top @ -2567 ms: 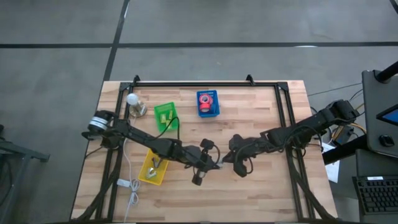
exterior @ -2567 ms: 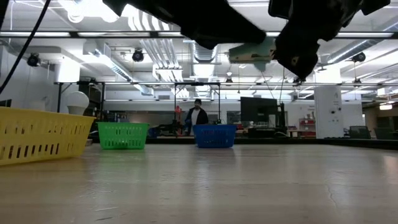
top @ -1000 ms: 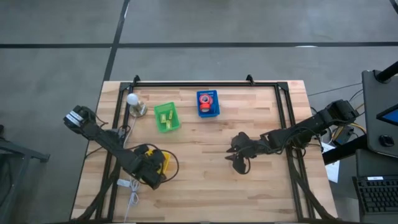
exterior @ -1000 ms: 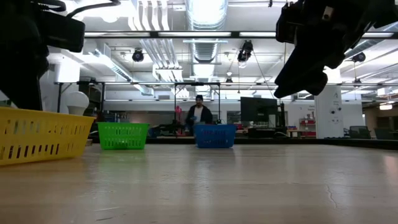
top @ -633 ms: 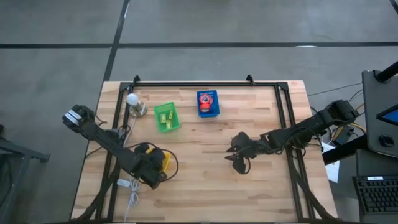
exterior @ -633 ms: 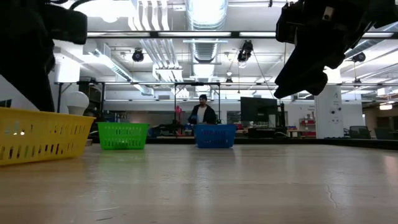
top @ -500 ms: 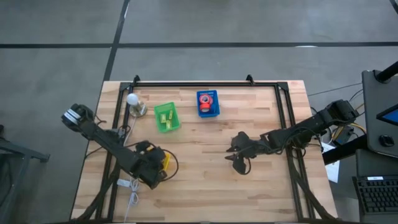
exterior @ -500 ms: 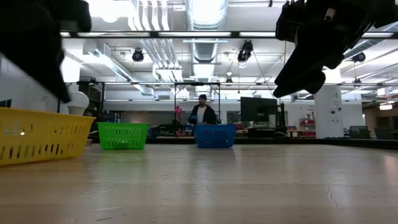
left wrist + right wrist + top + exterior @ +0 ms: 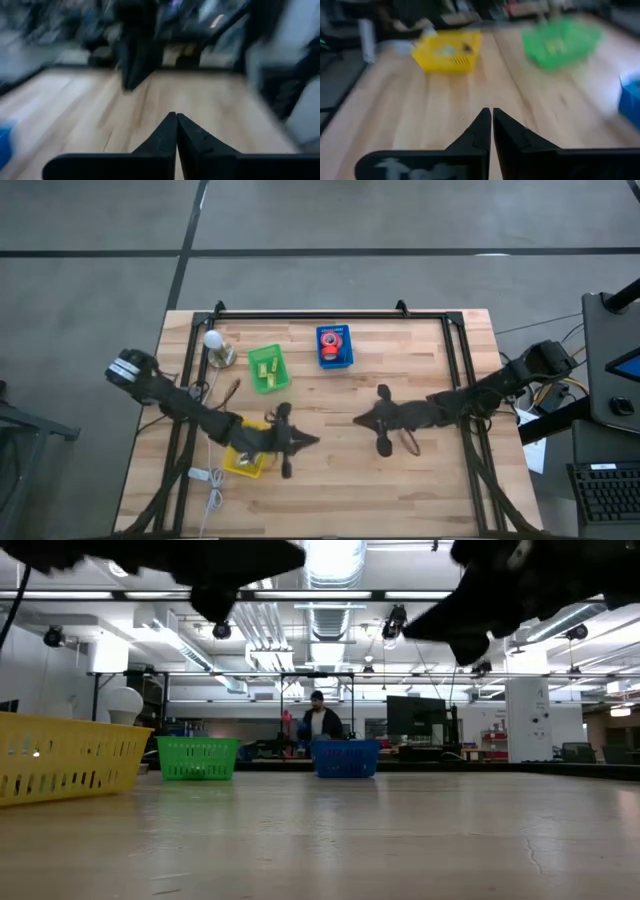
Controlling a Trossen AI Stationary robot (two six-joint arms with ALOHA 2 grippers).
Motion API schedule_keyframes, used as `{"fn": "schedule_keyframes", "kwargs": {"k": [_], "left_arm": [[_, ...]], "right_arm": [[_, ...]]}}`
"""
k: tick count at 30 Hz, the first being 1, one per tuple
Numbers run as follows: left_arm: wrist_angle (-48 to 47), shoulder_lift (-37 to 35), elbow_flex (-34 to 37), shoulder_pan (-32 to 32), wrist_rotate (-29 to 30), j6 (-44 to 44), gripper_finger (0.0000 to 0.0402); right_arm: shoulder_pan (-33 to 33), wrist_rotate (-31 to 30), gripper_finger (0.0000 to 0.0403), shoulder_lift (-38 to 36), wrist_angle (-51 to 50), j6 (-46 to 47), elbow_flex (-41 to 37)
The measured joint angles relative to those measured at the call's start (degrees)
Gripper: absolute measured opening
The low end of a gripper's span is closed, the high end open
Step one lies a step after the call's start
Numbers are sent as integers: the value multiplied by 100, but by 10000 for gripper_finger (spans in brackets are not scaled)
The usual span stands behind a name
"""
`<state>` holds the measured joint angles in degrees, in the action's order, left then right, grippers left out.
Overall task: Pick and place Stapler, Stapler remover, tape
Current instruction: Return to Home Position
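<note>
My left gripper [image 9: 311,441] is shut and holds nothing; it hangs above bare wood just right of the yellow bin [image 9: 243,463]. In the left wrist view its fingertips [image 9: 176,118] meet. My right gripper [image 9: 358,420] is also shut and holds nothing, above the table's middle, pointing toward the left edge; its tips [image 9: 491,113] touch in the right wrist view. Red tape rolls [image 9: 333,338] lie in the blue bin [image 9: 335,360]. The green bin [image 9: 267,368] holds small pale green pieces. The yellow bin [image 9: 447,51] holds a pale piece and a dark piece.
A white light bulb on a stand [image 9: 213,345] stands at the far left, with a white cable [image 9: 208,475] running along the left side. A black frame [image 9: 310,313] borders the table. In the low view a person [image 9: 317,725] stands far behind the bins. Bare wood lies near and right.
My left gripper has swung from above the yellow bin toward the table's middle, and now points toward the right edge. My right gripper has turned level and reached a little toward the left edge. The bins have stayed where they were.
</note>
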<state>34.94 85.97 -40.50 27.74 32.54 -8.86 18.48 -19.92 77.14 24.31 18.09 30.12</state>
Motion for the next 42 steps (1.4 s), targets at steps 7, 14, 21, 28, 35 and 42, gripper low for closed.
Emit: {"fn": "schedule_keyframes", "kwargs": {"k": [7,14,21,28,35,42], "left_arm": [[2160,121,1138,-1142,-975,306,5],[2121,-1558,2209,-1589,-1631,397,12],[2055,-3716,3759,-1605,-1363,126,4],[226,-5307,3889,-1606,-1303,215,17],[-59,-6492,3994,-1604,-1360,571,15],[-821,-7209,3999,-1604,-1310,777,16]], "right_arm": [[-110,328,8,-187,1704,-1071,-800],[-133,345,8,-1647,1563,-1257,-1552],[-129,388,8,-3843,734,-1213,-2265],[-129,323,8,-5430,-190,-1572,-2473],[-125,203,8,-6134,-502,-2213,-2653],[-125,32,8,-6800,-1290,-2331,-2683]]}}
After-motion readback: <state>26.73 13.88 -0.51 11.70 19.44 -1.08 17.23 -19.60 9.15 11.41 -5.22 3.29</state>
